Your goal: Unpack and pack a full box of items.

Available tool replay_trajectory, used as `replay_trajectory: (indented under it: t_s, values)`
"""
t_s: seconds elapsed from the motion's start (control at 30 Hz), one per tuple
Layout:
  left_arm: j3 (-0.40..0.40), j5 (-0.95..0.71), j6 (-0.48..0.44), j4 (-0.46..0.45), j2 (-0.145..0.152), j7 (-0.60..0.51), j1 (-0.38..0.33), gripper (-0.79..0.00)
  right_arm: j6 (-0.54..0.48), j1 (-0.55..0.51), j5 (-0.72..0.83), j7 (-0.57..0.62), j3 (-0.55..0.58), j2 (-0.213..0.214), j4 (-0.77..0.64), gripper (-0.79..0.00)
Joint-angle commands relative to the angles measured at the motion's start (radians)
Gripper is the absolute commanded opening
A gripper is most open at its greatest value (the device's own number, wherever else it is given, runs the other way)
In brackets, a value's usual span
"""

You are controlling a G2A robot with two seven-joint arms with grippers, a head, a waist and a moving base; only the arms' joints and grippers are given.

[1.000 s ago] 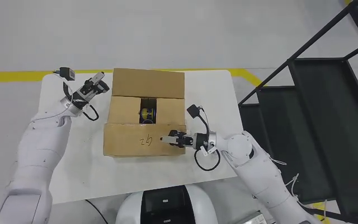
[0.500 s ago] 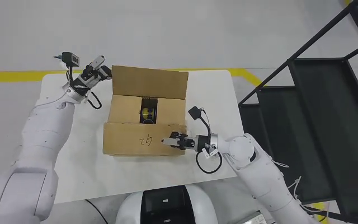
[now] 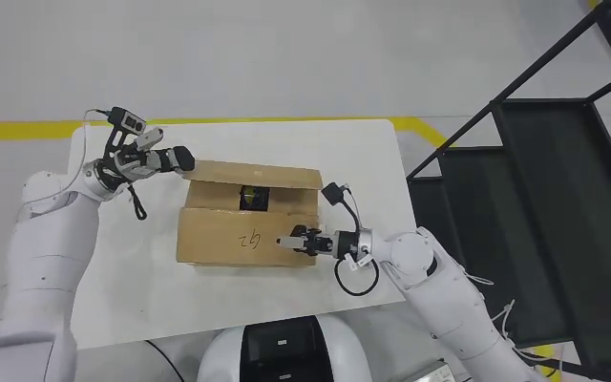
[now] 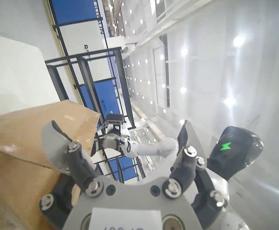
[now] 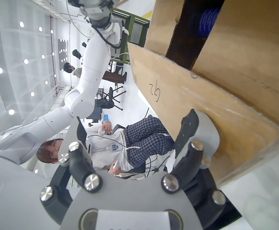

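Observation:
A brown cardboard box [image 3: 243,239] stands mid-table, its near flap [image 5: 196,95] folded down and marked with handwriting. The far flap [image 3: 253,176] leans over the opening, leaving a narrow gap where a yellow and dark item [image 3: 252,196] shows; in the right wrist view a blue item [image 5: 204,19] sits in that gap. My left gripper [image 3: 178,159] [image 4: 119,139] is open at the far flap's left corner, one finger [image 4: 55,137] against the cardboard. My right gripper [image 3: 286,240] [image 5: 133,130] is open, one finger [image 5: 191,128] resting on the near flap.
The white table [image 3: 353,153] has bare room to the right and left of the box. A black metal shelving rack stands just past the table's right edge. A yellow floor line [image 3: 38,129] runs behind the table.
My left arm swung right to the far flap's corner, and the flap tipped from lying open outward to leaning over the opening. The right gripper stayed on the near flap.

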Motion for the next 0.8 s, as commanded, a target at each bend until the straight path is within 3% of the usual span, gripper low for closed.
replay_trajectory:
  t_s: [0.0,0.2,0.5,0.77]
  values:
    - [-0.008,0.029,0.034,-0.034,0.012,-0.033,0.024,0.0,0.014,-0.002,-0.021,-0.021,-0.003,0.0,-0.005,0.0]
    - [0.033,0.099,0.047,-0.055,0.033,-0.046,0.048,0.0,0.049,-0.013,-0.073,-0.093,0.0,0.002,-0.022,0.0]
    - [0.144,0.135,0.047,-0.032,0.069,-0.046,0.018,0.0,0.079,-0.043,-0.113,-0.122,0.019,0.01,-0.064,0.0]
    - [0.197,0.133,0.047,-0.07,0.103,-0.046,0.011,0.0,0.068,-0.047,-0.105,-0.141,0.02,0.012,-0.059,0.0]
